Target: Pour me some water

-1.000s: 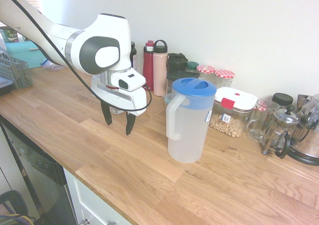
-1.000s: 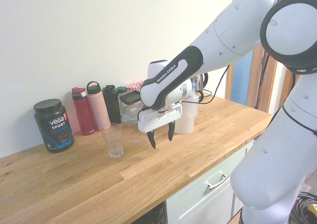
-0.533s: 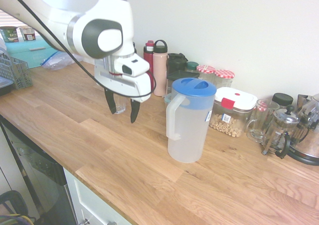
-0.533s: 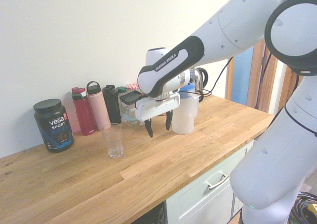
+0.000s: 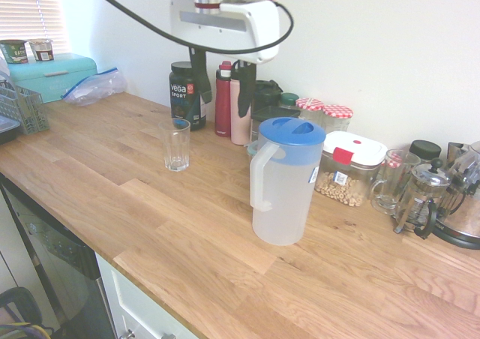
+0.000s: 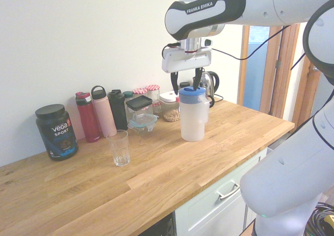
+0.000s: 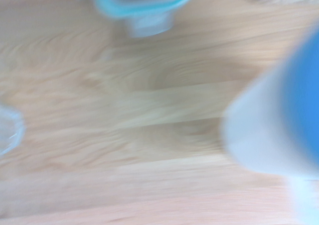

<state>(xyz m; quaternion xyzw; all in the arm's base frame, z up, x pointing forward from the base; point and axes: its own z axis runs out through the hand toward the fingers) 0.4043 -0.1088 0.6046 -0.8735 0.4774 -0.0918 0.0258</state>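
Item: my gripper (image 6: 186,82), jaws apart, empty, pointing down, high over the counter (image 5: 187,226). Item: jug (image 5: 283,183) w/ blue lid, upright, long axis vertical, handle side-on; it sits below me, slightly off to one side. Glass (image 5: 177,145) stands well apart from jug, so I reckon handle grab comes first.

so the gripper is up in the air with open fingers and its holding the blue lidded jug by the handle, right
Not quite. The gripper is raised with its fingers open, but it holds nothing. The first exterior view shows the blue-lidded jug standing by itself on the wooden counter, its white handle untouched, just below the fingers.
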